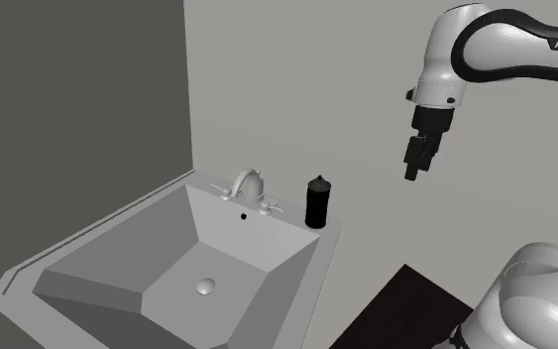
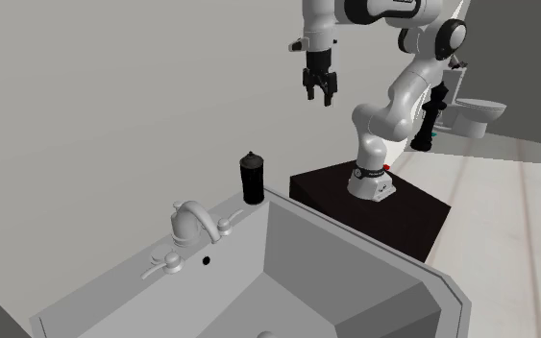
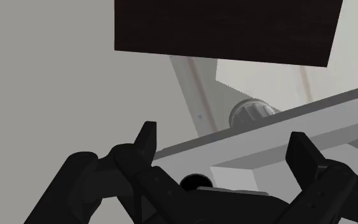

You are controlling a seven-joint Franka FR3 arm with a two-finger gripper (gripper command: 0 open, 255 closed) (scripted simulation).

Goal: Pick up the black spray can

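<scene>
Foreground sink rim carrying upright black spray can; pincer raised well apart, wide open, empty; approach, grasp, lift outstanding.

Sink cut by shoulder view's bottom edge; stand likewise; arm runs off right edge.

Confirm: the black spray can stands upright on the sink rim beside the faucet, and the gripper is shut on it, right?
Not quite. The spray can stands upright on the sink rim beside the faucet, but the gripper is not shut on it: it hangs open in the air, apart from the can, as the shoulder view shows.
</scene>
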